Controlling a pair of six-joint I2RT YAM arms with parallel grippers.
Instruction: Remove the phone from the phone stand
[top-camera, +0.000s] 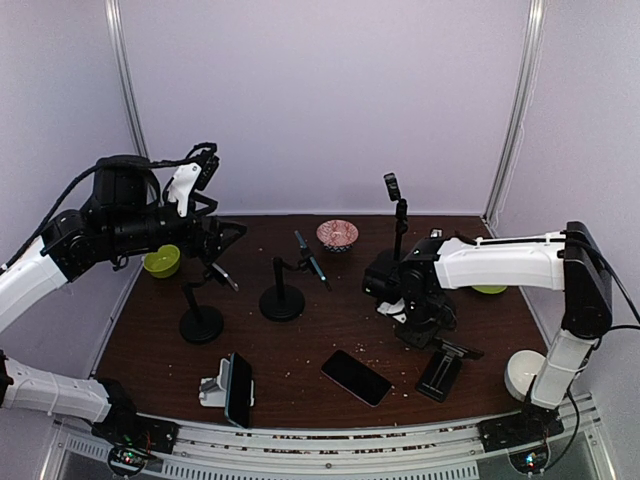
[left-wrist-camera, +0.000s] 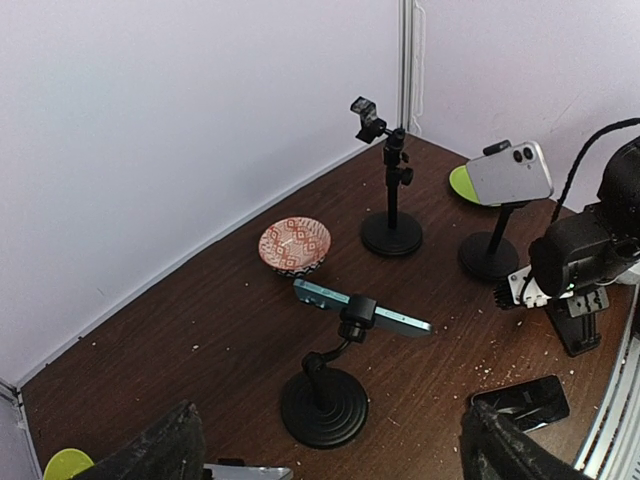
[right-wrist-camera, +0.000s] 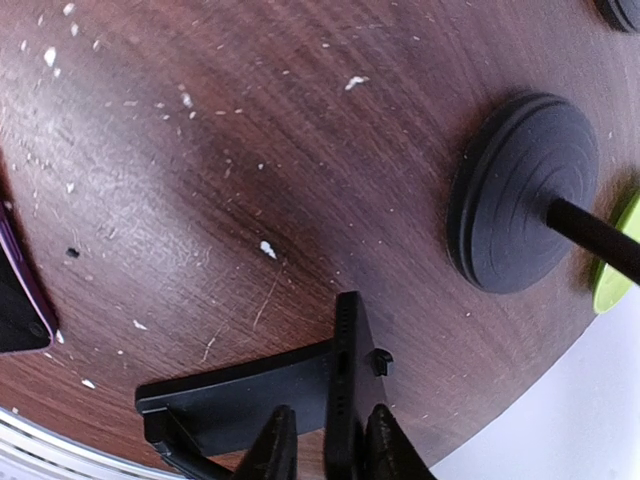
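A black phone (right-wrist-camera: 350, 390) stands on edge in a black folding phone stand (right-wrist-camera: 240, 385) near the table's right front. My right gripper (right-wrist-camera: 325, 450) has come down over it, one finger on each face of the phone's top edge. The right finger (right-wrist-camera: 385, 445) presses against the phone and the left finger (right-wrist-camera: 275, 445) sits close to the other face. In the top view the right gripper (top-camera: 425, 335) hangs just above the stand (top-camera: 440, 372). My left gripper (top-camera: 225, 235) hovers high at the back left, jaws wide apart and holding nothing, seen also in its own view as the left gripper (left-wrist-camera: 325, 455).
A dark phone (top-camera: 356, 377) lies flat left of the stand. A round-based stand (right-wrist-camera: 525, 190) is close behind the gripper. Other stands hold a blue phone (left-wrist-camera: 360, 308) and a white phone (left-wrist-camera: 510, 172). A patterned bowl (top-camera: 337, 234), green bowl (top-camera: 161, 260) and white cup (top-camera: 522, 372) stand around.
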